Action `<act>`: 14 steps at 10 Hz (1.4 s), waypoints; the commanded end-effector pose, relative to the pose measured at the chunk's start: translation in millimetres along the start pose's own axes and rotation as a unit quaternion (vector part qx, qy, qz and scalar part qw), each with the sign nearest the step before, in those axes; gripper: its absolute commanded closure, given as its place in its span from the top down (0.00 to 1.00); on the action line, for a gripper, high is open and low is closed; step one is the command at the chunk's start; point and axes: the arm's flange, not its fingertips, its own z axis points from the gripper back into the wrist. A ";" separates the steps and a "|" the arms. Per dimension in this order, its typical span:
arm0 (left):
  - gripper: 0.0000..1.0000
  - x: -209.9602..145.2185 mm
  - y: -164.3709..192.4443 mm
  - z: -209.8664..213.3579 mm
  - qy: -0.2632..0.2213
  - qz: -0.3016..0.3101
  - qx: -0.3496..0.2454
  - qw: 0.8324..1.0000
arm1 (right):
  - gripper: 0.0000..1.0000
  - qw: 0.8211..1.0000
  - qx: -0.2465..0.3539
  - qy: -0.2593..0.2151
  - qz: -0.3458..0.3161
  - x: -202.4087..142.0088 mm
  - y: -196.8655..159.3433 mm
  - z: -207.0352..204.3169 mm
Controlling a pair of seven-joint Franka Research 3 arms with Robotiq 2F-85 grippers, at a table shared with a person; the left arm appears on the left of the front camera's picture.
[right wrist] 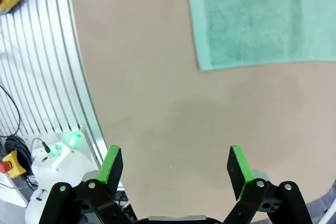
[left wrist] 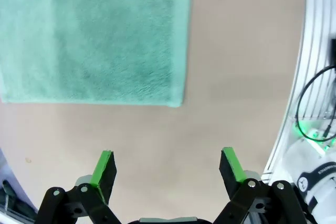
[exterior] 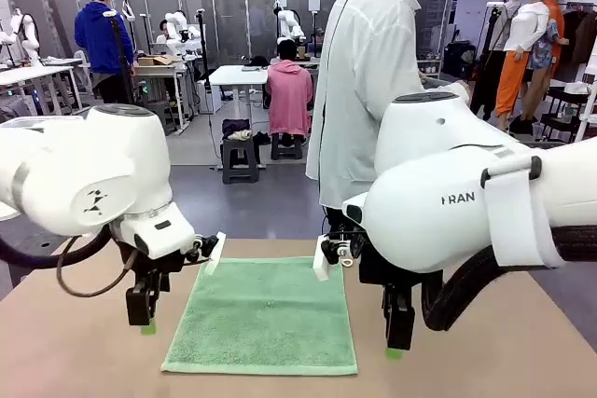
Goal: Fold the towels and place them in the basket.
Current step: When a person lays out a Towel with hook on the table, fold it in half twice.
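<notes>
A mint green towel (exterior: 264,316) lies spread flat in the middle of the table, and it also shows as the green towel (left wrist: 94,35) in the left wrist view and the green towel (right wrist: 262,17) in the right wrist view. My left gripper (exterior: 146,322) hovers just off the towel's left edge, open (left wrist: 168,169), with nothing between its fingers. My right gripper (exterior: 396,342) hangs off the towel's right edge near its front corner, open (right wrist: 176,169) and empty too. The grey-blue towel and the dark mesh basket are out of view.
A person in a white coat (exterior: 368,81) stands at the table's far side. The tan table top (exterior: 84,361) is bare around the towel. A ribbed metal table rim (right wrist: 47,61) with cables beyond it runs beside the right gripper.
</notes>
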 end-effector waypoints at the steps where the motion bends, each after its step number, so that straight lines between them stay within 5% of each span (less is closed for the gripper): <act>1: 1.00 -2.3 -34.4 -7.1 -0.051 -0.046 0.020 0.997 | 1.00 0.998 0.008 -0.053 0.041 0.5 19.4 -10.9; 11: 1.00 14.4 -41.6 -14.6 -0.028 -0.048 0.020 0.998 | 1.00 0.998 -0.001 -0.030 0.056 17.4 25.4 -17.8; 14: 1.00 9.8 -42.5 -47.6 -0.034 -0.024 0.012 0.999 | 1.00 0.998 -0.018 -0.019 0.064 22.7 24.0 -57.7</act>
